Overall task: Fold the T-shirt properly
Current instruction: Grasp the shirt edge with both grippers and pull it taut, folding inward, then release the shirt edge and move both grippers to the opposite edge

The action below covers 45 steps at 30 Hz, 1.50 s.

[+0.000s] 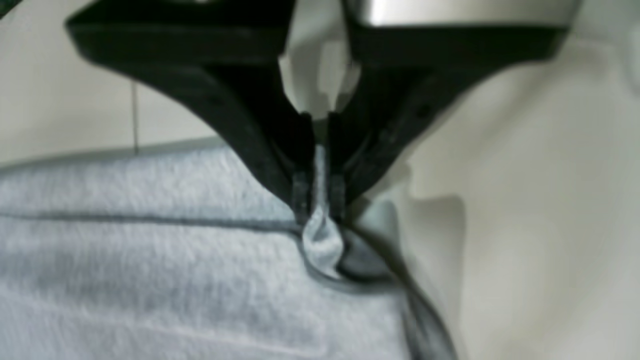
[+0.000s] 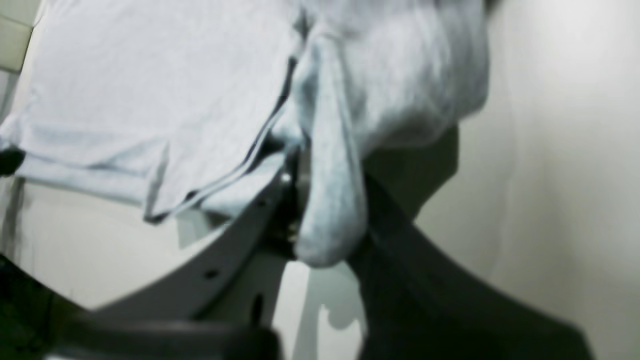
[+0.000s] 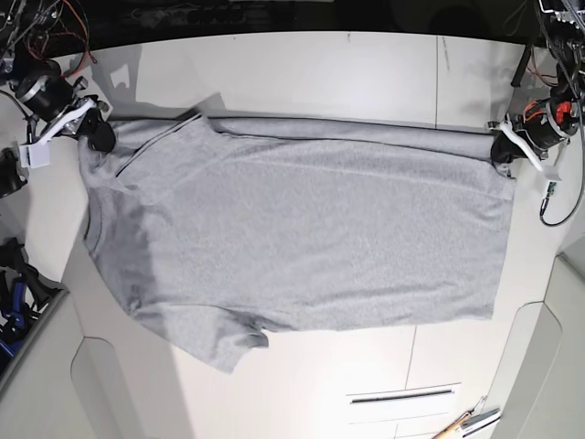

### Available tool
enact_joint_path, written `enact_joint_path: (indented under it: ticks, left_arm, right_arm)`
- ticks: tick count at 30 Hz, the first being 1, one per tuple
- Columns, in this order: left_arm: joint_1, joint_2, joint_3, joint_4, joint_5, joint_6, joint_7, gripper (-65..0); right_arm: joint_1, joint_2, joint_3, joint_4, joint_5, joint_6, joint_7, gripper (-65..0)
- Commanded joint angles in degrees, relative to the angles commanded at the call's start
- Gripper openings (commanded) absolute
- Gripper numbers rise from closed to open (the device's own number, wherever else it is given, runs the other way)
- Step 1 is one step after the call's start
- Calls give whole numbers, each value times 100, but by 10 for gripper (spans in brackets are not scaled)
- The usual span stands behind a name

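The light grey T-shirt lies spread on the white table, plain side up, neck at the view's left, hem at the right, its far long edge folded over. My left gripper is shut on the hem corner at the far right; in the left wrist view a pinch of grey cloth bulges between the black fingers. My right gripper is shut on the shoulder at the far left; in the right wrist view a bunch of cloth hangs between the fingers.
Cables and arm mounts sit at the table's far left and far right. White drawer fronts lie along the near edge. A tool with a wooden handle lies at the near right.
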Motion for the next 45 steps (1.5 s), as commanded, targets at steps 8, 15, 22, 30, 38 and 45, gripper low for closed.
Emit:
enact_joint_path:
  ticks: [8, 15, 22, 30, 38, 45]
  left_arm:
    - [1209, 0, -7, 1001, 24, 2, 20, -650]
    - [1683, 7, -627, 1036, -33, -2, 42, -650]
    - [1751, 20, -835, 1036, -361, -221, 85, -650]
    - [1749, 20, -835, 1036, -540, -216, 249, -460]
    - [1746, 15, -960, 1036, -555, -192, 404, -402]
    - [1694, 13, -2223, 1036, -1259, -4, 315, -361]
  right_arm:
    - [-887, -2, 166, 400, 44, 0, -20, -650]
    - [-1167, 20, 212, 398, 52, -2, -262, -650]
    - [-1161, 184, 275, 398, 50, -22, -258, -650]
    - [-1163, 181, 278, 396, -146, -44, -249, -488]
    - [-1078, 184, 627, 398, -120, -66, -201, -393]
    - [-96, 409, 1510, 396, -343, -114, -35, -393]
